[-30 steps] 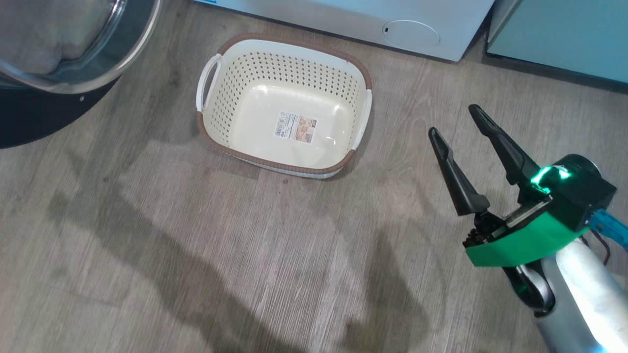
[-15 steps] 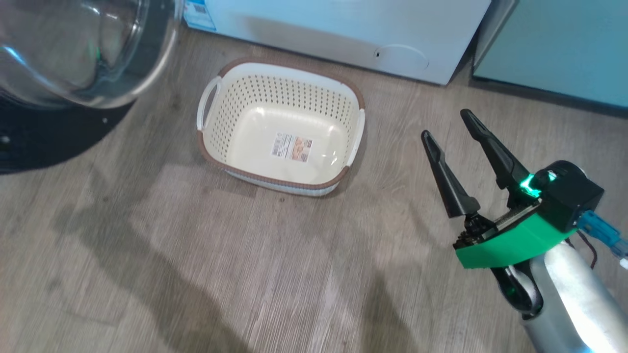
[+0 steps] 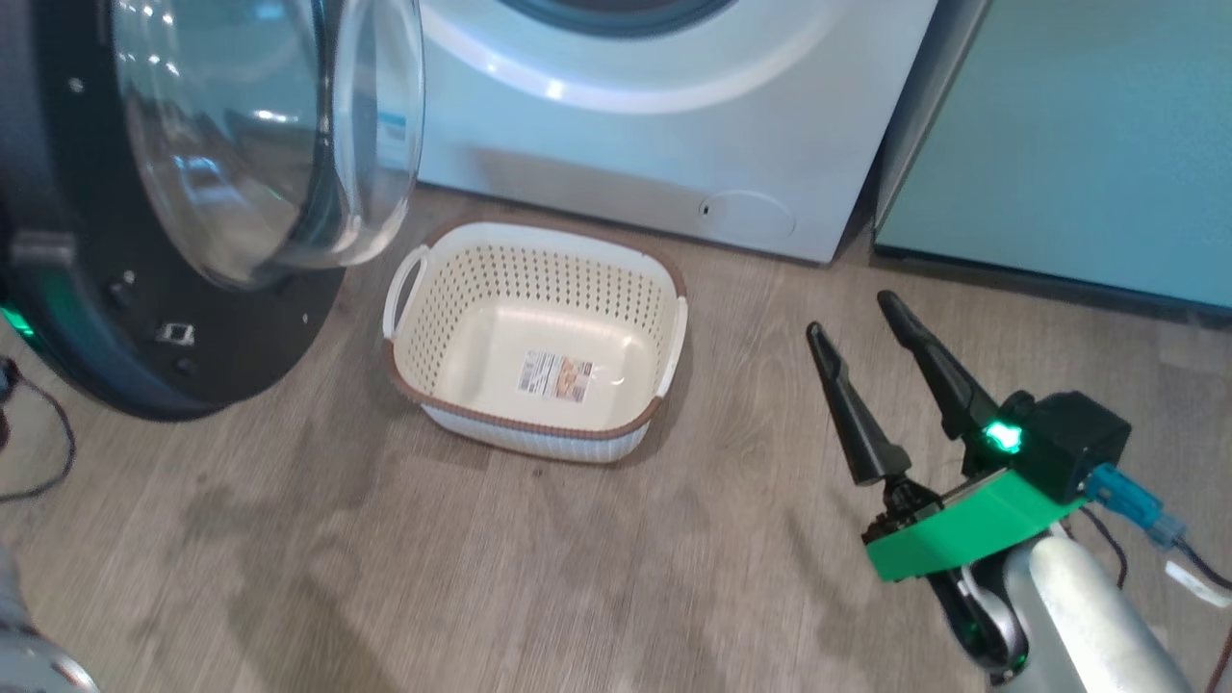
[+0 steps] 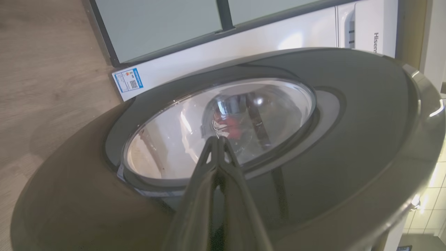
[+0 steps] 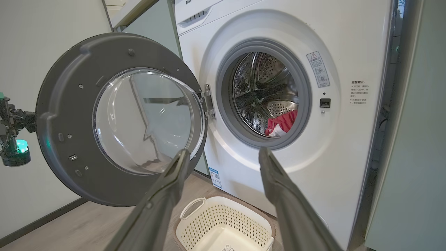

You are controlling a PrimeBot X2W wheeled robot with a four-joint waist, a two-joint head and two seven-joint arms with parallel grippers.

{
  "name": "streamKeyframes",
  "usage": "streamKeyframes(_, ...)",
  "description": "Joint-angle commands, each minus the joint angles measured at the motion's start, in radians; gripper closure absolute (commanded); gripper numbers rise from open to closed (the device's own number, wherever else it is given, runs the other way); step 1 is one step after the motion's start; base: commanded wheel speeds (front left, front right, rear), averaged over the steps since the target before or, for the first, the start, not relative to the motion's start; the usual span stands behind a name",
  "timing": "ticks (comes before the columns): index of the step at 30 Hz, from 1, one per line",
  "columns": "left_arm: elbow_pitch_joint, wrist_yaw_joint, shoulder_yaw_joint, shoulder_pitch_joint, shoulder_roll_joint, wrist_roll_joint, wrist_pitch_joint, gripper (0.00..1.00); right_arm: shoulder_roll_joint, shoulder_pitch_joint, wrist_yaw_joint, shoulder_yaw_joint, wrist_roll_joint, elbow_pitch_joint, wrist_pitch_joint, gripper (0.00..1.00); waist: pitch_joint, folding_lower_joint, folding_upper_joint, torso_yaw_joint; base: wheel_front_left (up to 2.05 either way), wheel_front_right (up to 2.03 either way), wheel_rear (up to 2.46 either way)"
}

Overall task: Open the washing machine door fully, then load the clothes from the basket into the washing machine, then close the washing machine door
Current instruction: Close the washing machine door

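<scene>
Inside the steel drum (image 5: pixel 264 69) of the washing machine (image 5: pixel 348 52) lie the clothes (image 5: pixel 283 122), a red bundle with a white bit whose lower part is hidden by the grey seal (image 5: pixel 223 101); the basket (image 5: pixel 223 223) sits bare on the wood floor (image 3: pixel 577 577) just in front. The washing machine door (image 5: pixel 139 118) stands swung wide. The left gripper (image 4: pixel 217 141), fingers pressed together on nothing, points at the door's outer glass, contact impossible to judge, while the right gripper (image 3: pixel 852 314) hovers spread and empty beside the basket.
</scene>
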Motion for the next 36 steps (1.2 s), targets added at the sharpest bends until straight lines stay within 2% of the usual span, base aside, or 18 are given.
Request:
streamKeyframes(1,-0.068,-0.006,-0.008,0.024,0.016,-0.019,0.043,1.00,0.014,-0.001,0.000,0.017,-0.011,-0.026,-0.009,0.00,-0.032,0.0000,0.0000,-0.015,0.00,0.00,0.00)
streamKeyframes(7,-0.160,0.003,-0.011,0.089,-0.056,-0.047,0.108,1.00,0.026,0.016,0.000,0.021,-0.016,-0.024,-0.009,0.00,-0.059,0.0000,0.0000,-0.033,0.00,0.00,0.00)
streamKeyframes(16,-0.357,0.066,-0.019,0.170,-0.187,-0.098,0.203,1.00,0.024,0.022,0.000,0.015,-0.019,-0.028,-0.009,0.00,-0.056,0.0000,0.0000,-0.081,0.00,0.00,0.00)
streamKeyframes(23,-0.483,0.118,-0.073,0.221,-0.235,-0.166,0.248,1.00,0.020,0.010,0.000,0.006,-0.019,-0.034,-0.009,0.00,-0.021,0.0000,0.0000,-0.131,0.00,0.00,0.00)
streamKeyframes(27,-0.491,0.149,-0.173,0.247,-0.237,-0.283,0.225,1.00,0.019,-0.001,0.000,0.002,-0.017,-0.037,-0.009,0.00,0.003,0.0000,0.0000,-0.166,0.00,0.00,0.00)
streamKeyframes(36,-0.573,0.203,-0.438,0.335,-0.237,-0.478,0.070,1.00,0.022,-0.022,0.000,-0.012,-0.016,-0.045,-0.009,0.00,0.058,0.0000,0.0000,-0.246,0.00,0.00,0.00)
